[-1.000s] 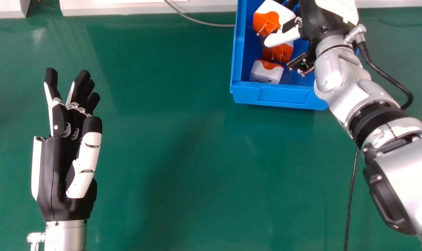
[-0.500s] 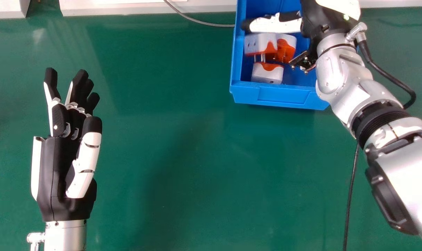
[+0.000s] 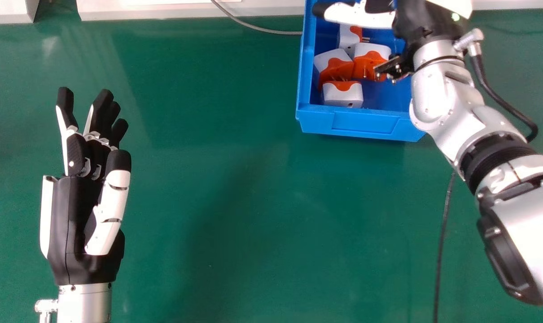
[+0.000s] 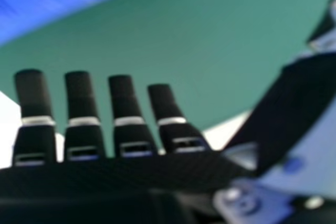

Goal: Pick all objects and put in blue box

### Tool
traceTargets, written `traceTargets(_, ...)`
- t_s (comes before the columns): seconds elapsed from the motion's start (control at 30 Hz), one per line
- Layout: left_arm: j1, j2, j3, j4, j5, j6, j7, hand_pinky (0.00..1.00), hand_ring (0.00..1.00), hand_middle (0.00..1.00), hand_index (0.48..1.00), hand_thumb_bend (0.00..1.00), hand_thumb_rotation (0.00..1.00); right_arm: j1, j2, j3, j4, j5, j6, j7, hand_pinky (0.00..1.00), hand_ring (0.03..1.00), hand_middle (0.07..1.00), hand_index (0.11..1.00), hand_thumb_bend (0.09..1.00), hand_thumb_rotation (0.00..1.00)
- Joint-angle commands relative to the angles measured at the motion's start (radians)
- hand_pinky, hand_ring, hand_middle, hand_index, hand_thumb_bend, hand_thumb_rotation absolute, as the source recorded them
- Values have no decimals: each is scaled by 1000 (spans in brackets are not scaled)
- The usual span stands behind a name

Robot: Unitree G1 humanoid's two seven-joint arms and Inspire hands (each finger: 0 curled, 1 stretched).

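Box [image 3: 361, 123], blue and open at the top, sits at the far right of the green table [image 3: 231, 188], and all four white-and-orange adapters lie inside it, bunched toward its left side. The far adapter [image 3: 347, 38] has its prongs pointing right; the left adapter [image 3: 330, 58] and the right adapter [image 3: 371, 48] lie side by side just nearer, the right one with its orange side toward the near end. The near adapter [image 3: 343, 95] lies close to the box's near wall, white with an orange patch on its far edge. The right hand [image 3: 424, 20] is above the far right part of the box, its thumb [image 3: 359, 17] stretched left across the far end. In the right hand view the right hand [image 4: 105, 177] is open, its fingers [image 4: 80, 93] straight and apart with table between them, the thumb well away from them. The left hand [image 3: 76, 215] is at the left of the table, pointing to the far side, its fingers loosely bent and apart, clear of its thumb. A grey cable [image 3: 253, 28] runs along the far side to the box, and a dark cable [image 3: 441, 242] lies at the near right, beside the right arm [image 3: 518, 215].
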Motion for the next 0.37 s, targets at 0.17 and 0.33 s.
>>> traceTargets(0.17, -1, -24, 5, -3, 3, -38, 14, 960, 969, 959, 912, 342, 561, 286, -95, -103, -200, 121, -401, 16, 544, 676, 737, 771, 788, 439)
traceTargets(0.33, -16, -26, 12, 20, 11, -51, 30, 962, 969, 958, 913, 340, 564, 543, -125, -162, -395, 248, -563, 164, 542, 656, 720, 752, 759, 397)
